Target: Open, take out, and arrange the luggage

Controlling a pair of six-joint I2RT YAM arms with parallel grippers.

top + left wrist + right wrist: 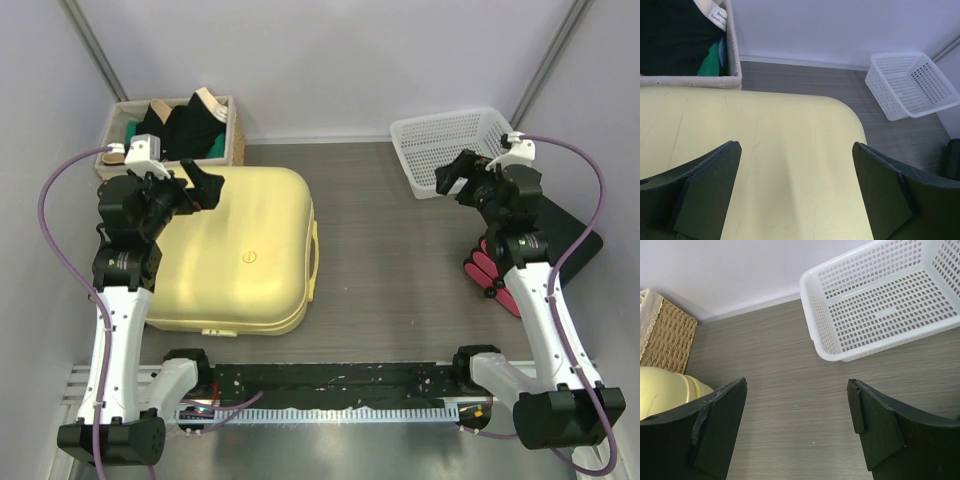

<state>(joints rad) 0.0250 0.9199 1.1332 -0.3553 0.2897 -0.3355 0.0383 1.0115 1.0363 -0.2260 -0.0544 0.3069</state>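
The luggage (240,255), a large pale-yellow hard-shell suitcase, lies flat and closed on the left half of the table, its side handle (314,262) facing right. Its lid fills much of the lower part of the left wrist view (790,150). My left gripper (205,185) hovers open over the suitcase's back left part, nothing between its fingers (710,190). My right gripper (455,178) hangs open above the bare table at the right, in front of the white basket, its fingers (875,425) wide apart. A corner of the luggage (665,387) shows at the left of the right wrist view.
A wicker basket (238,130) of dark clothes stands at the back left, against the suitcase's far edge. A white plastic mesh basket (450,145) sits at the back right. A black box with red cylinders (490,268) lies by the right arm. Grey walls enclose the table.
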